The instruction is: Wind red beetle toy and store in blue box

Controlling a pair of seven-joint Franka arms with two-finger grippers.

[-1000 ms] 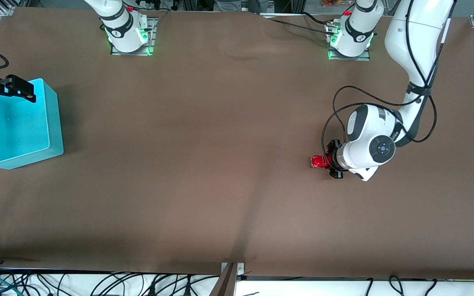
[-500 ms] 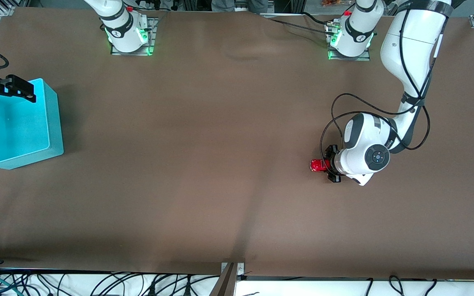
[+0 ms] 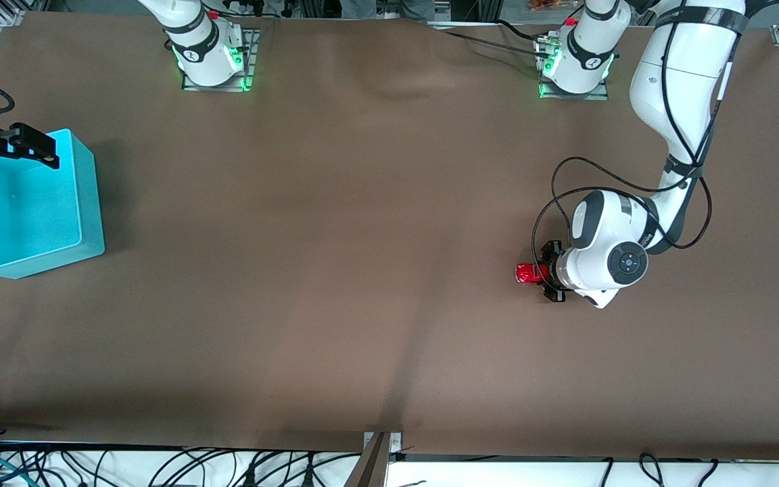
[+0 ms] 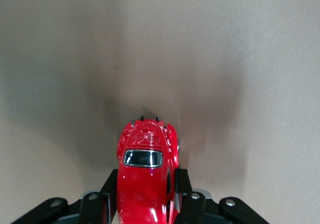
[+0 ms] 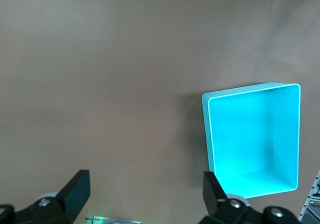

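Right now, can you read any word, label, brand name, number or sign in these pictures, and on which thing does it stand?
No readable text in any view.
Red beetle toy, clamped in the left gripper: raised marks on its body, too blurred to read.
Blue box: plain, no label.
Right gripper, open: no markings.
Brown table cover: plain.

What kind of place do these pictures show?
Probably a robotics lab. Two robot arms are bolted to a table under a brown cover, with cables along its edge. The left end effector grips a red beetle toy; the right end effector waits, open, over a blue box.
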